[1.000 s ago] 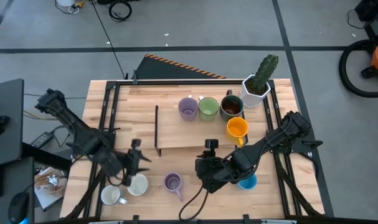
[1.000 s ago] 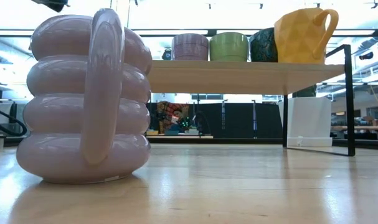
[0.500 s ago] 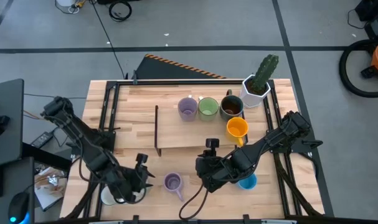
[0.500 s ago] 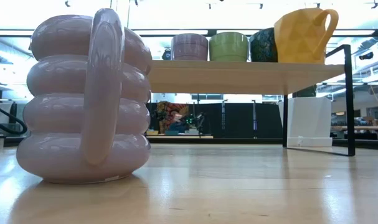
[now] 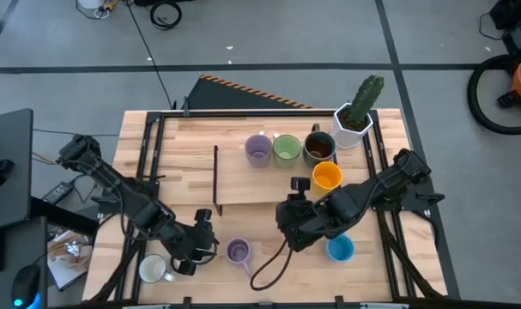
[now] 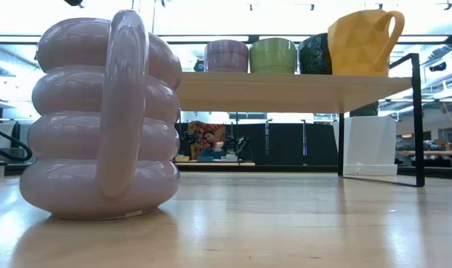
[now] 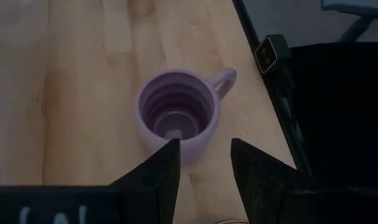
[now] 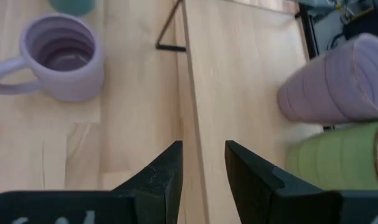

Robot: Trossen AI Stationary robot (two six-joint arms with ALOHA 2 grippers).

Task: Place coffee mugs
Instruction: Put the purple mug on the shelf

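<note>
1. On the shelf [image 5: 243, 184] four mugs stand in a row: a lilac mug [image 5: 258, 148], a green mug [image 5: 287, 148], a dark green mug [image 5: 318, 148], and an orange mug [image 5: 326, 177] at the near right corner.
2. From table height the same four line up on the shelf top, the orange one nearest the camera.
3. A second lilac mug [image 5: 238, 251], ribbed, sits on the table [image 5: 157, 146] in front of the shelf, upright, handle toward the front edge.
4. The left gripper [image 5: 202, 240] hangs just left of it, fingers apart and empty; its wrist camera looks down into the mug between the fingertips.
5. A white mug [image 5: 153, 269] stands at the front left corner, beside the left arm.
6. The right gripper [image 5: 290, 215] hovers at the shelf's front edge, fingers parted, holding nothing.
7. A blue mug [image 5: 338, 250] sits on the table under the right arm.
8. A cactus pot [image 5: 353, 121] stands at the back right corner.
</note>
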